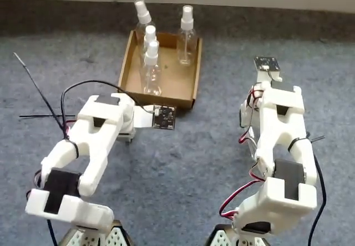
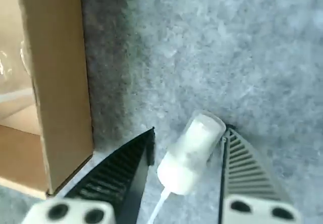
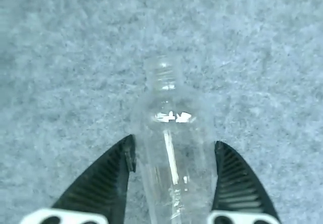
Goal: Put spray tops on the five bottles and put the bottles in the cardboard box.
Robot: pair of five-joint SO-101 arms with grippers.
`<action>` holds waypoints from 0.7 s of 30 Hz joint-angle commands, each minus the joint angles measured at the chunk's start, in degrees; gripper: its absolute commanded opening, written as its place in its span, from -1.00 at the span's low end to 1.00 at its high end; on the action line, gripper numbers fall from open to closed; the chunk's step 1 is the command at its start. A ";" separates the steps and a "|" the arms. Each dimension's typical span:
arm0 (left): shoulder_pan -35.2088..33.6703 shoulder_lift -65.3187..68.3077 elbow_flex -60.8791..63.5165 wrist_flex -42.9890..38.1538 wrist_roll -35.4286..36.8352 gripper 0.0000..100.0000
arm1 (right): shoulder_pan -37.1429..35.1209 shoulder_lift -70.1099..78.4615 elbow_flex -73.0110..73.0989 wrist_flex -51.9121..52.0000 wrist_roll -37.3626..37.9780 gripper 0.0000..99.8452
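Left tool (image 2: 191,131) straddles a spray top (image 2: 189,156) beside the cardboard box (image 2: 60,82); right tool (image 3: 174,141) clasps a clear bottle (image 3: 171,128)

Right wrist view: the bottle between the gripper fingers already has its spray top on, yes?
No. The bottle in the right gripper has no spray top: the right wrist view shows its threaded neck bare and open. It does sit between the fingers, as you said. A loose spray top is at the left gripper in the left wrist view.
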 commanded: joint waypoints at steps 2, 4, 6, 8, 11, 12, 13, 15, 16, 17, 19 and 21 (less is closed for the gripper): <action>1.10 4.88 -5.67 -1.23 -21.54 -0.59 | -0.57 -0.31 -2.95 0.40 0.62 -0.75; 0.84 5.23 -5.58 -1.23 -21.27 -0.59 | -0.57 -0.31 -2.95 0.40 0.70 -0.75; 0.48 5.14 -5.32 -0.97 -21.10 -0.59 | -0.57 -0.31 -2.95 0.40 0.70 -0.75; -0.66 5.14 -5.85 2.02 -19.16 -0.60 | -0.66 -0.31 -2.95 0.40 0.70 -0.75; -1.10 5.05 -5.85 6.51 -18.37 -0.72 | -0.57 -0.31 -2.95 0.48 0.70 -0.75; -1.10 5.05 -5.85 7.74 -18.29 -0.76 | -0.48 -0.31 -2.95 0.48 0.70 -0.75; -1.10 5.05 -5.85 9.05 -18.29 -0.80 | -0.48 -0.31 -2.95 0.48 0.70 -0.75; -1.10 5.05 -5.85 11.78 -18.29 -0.85 | -0.40 -0.31 -2.95 1.27 0.70 -0.75; -1.10 5.05 -5.85 13.10 -18.20 -0.87 | -0.40 -0.31 -2.95 1.98 1.32 -0.75; -1.10 5.05 -5.93 14.42 -17.49 -0.88 | -0.40 -0.31 -2.95 2.51 2.55 -0.75; -1.01 4.97 -7.25 16.26 -12.40 -0.90 | -0.40 -0.31 -3.03 3.74 4.66 -0.75; -0.66 4.97 -10.51 18.73 -4.40 -0.92 | -0.40 -0.31 -3.03 4.70 5.36 -0.75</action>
